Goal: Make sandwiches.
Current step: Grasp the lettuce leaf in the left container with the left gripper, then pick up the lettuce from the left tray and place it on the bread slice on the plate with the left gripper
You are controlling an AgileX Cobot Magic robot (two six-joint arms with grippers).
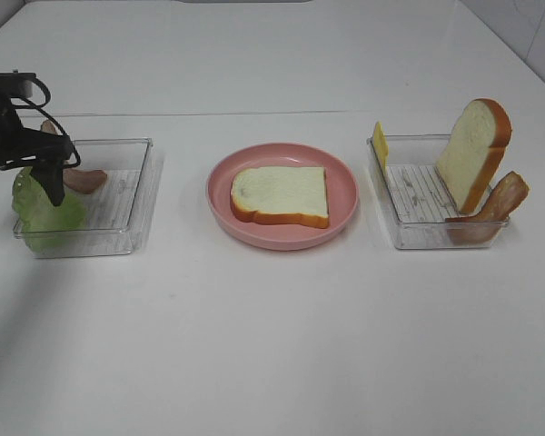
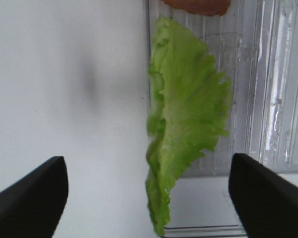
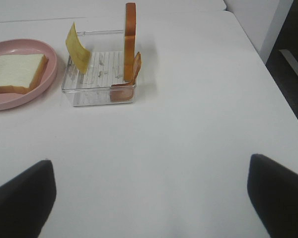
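Observation:
A white bread slice [image 1: 282, 194] with orange-brown crust lies flat on the round pink plate [image 1: 343, 186] in the middle of the table. My left gripper [image 1: 53, 186] hangs over the left clear tray [image 1: 127, 195], just above a green lettuce leaf [image 1: 44, 213]. In the left wrist view the lettuce leaf [image 2: 186, 129] stands on edge between the two wide-apart fingers [image 2: 30, 198], touching neither. A bacon strip [image 1: 84, 180] lies in the same tray. My right gripper [image 3: 149, 198] is open over bare table, away from the right tray [image 3: 99, 89].
The right tray [image 1: 418, 232] holds a yellow cheese square [image 1: 380, 145] leaning on its left wall, an upright bread slice [image 1: 474, 153] and a bacon strip [image 1: 492, 204]. The white table's edge [image 3: 248, 49] runs past that tray on its outer side.

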